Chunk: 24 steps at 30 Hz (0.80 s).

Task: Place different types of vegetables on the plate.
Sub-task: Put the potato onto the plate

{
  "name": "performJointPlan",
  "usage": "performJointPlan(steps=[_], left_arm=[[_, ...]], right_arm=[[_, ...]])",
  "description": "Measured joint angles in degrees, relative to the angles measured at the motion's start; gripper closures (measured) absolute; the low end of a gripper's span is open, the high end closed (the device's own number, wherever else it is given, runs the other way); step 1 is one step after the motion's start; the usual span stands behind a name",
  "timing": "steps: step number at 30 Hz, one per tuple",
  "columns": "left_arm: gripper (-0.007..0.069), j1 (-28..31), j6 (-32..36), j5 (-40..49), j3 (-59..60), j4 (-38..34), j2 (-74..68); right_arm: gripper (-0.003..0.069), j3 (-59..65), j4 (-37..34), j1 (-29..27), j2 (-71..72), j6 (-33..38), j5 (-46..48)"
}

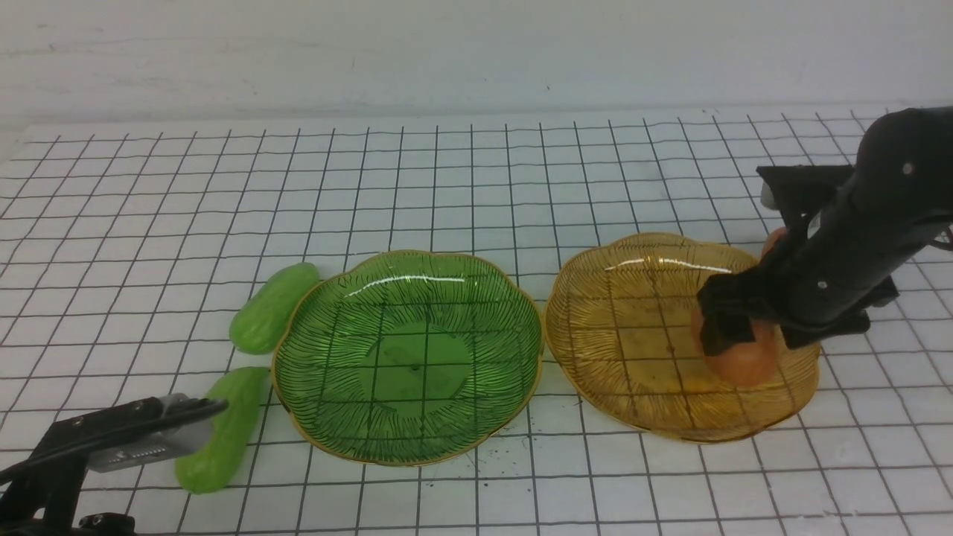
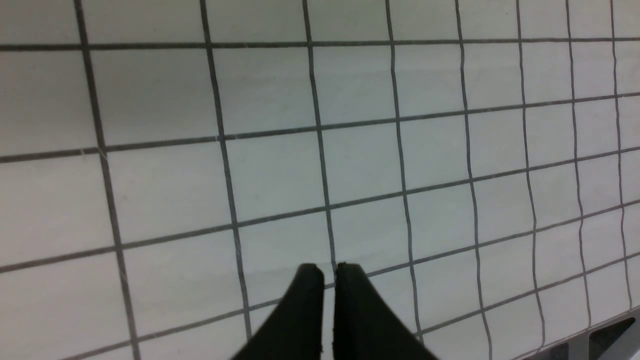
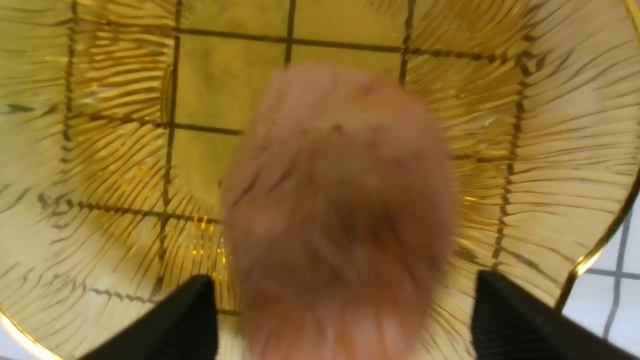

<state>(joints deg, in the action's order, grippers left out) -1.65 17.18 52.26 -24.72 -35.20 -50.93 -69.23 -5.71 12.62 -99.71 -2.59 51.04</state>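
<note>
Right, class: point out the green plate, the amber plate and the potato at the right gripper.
green plate (image 1: 409,357): front view, bare centre of its base.
amber plate (image 1: 633,335): front view, bare base, left of centre.
potato (image 1: 744,363): front view, its lower, uncovered part.

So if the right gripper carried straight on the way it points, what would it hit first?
Probably the potato between the right gripper's open jaws, then the amber plate beneath; depth is hard to judge.

Potato (image 1: 747,365) in right plate (image 1: 595,313); left plate (image 1: 327,350) beside it; far cucumber (image 1: 272,307), near cucumber (image 1: 223,435) just left of it.
</note>
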Motion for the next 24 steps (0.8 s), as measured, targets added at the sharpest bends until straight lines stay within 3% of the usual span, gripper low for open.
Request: performJointPlan(steps=[9, 16, 24], left_arm=[[0.0608, 0.0, 0.0, 0.0, 0.0, 0.0, 0.0], [0.0608, 0.0, 0.0, 0.0, 0.0, 0.0, 0.0], [0.0608, 0.0, 0.0, 0.0, 0.0, 0.0, 0.0]], right_arm=[[-0.0032, -1.7, 7.5, -0.1, 0.0, -2.7, 0.4], [0.0019, -8.9, 14.7, -4.6, -0.2, -10.0, -1.9], [0.0053, -13.8, 15.8, -8.5, -7.1, -10.7, -5.0]])
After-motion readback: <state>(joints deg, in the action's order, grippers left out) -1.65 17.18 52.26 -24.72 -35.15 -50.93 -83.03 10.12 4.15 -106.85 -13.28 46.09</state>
